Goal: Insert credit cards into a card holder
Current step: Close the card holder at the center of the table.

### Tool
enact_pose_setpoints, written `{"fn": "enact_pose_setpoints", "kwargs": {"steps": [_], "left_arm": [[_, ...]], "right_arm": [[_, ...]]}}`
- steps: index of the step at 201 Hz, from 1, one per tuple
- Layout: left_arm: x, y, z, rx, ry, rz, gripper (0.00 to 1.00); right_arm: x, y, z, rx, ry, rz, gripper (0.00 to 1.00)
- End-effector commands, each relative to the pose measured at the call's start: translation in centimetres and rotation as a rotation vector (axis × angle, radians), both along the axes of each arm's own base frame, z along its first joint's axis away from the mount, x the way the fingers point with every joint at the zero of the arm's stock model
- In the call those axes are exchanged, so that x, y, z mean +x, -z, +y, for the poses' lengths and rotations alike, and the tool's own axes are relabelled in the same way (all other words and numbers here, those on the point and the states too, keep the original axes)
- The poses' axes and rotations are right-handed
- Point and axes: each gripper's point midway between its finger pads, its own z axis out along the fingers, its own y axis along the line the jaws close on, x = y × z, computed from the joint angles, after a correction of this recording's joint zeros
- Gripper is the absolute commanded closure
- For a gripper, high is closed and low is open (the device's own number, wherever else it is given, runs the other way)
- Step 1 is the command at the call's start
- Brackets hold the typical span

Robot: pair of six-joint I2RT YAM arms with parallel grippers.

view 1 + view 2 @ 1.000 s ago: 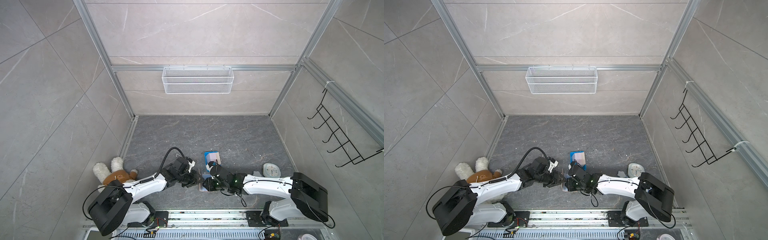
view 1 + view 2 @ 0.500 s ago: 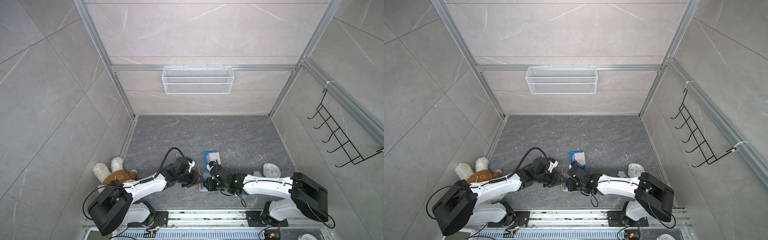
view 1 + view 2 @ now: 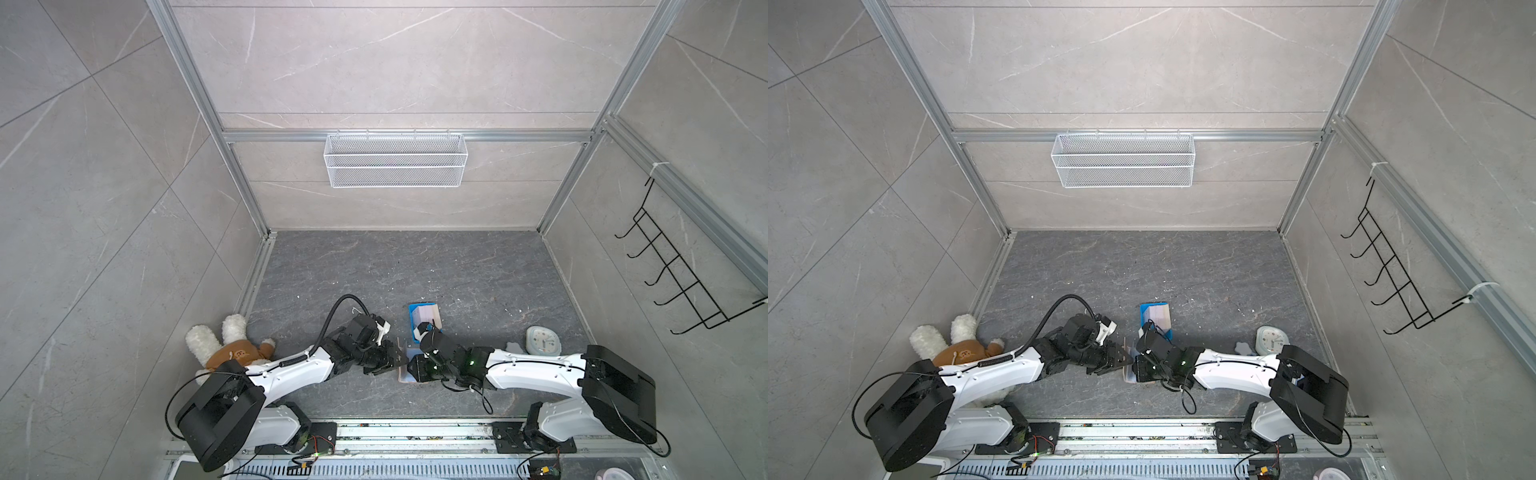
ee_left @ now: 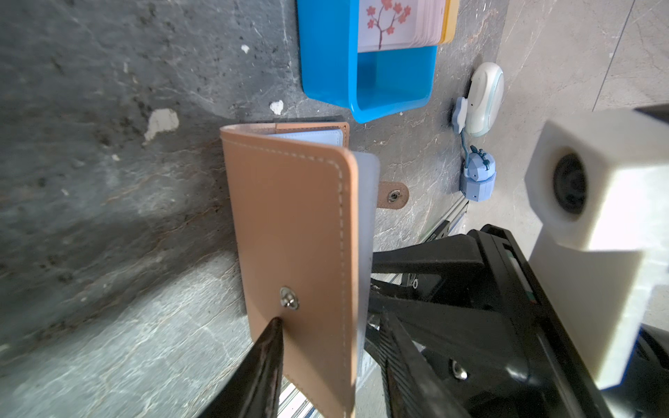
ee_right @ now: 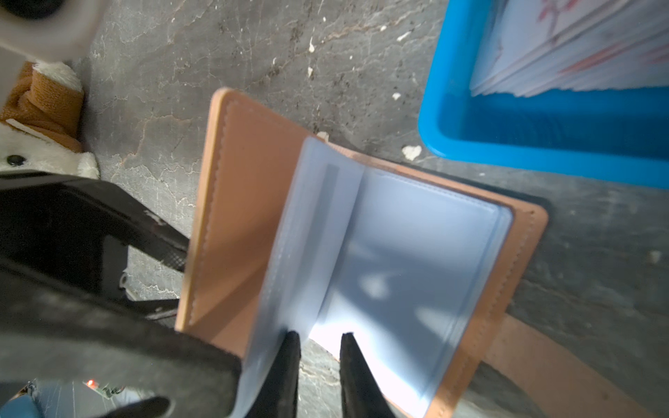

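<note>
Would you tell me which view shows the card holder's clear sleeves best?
The right wrist view: the sleeves lie open, large in frame. The left wrist view shows only their edge behind the tan cover. In both top views they are a bluish sliver.

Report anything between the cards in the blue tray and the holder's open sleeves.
Only bare floor separates the credit cards in the blue tray from the card holder. The right end effector sits at the open sleeves and may crowd insertion.
</note>
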Motion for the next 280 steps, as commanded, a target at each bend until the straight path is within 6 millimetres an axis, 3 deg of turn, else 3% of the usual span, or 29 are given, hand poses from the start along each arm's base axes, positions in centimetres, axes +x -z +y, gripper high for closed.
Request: {"fn": "enact_pose_setpoints", "kwargs": {"steps": [1,74,170,208,280], "left_arm": [[0.1,-0.9,-0.6,-0.021,0.027,-0.030,0.55],[-0.3,-1.0,-2.0,-0.039,0.066,-0.048,0.53],[-1.0,0.0,-4.8,-0.061,0.113,-0.051,0.47],[-1.4,1.5,-5.5,-0.053,0.113,-0.033,0.50],[-2.0,3.6,-6.7,-0.040,0.132,-0.008,0.50]], "right_arm": [[-0.1,0.5,-1.5,-0.052,0.039,-0.007,0.77],[0.7,0.7,-5.4,-0.187,0.156,-0.043,0.77],[0.8,-1.2,-9.9,-0.251,0.227,-0.100,0.75],[1.0,-2.1,-10.1,-0.195,0.233,-0.100,0.75],[0.9,-2.5,-6.8,-0.056,0.145,-0.060,0.74]]}}
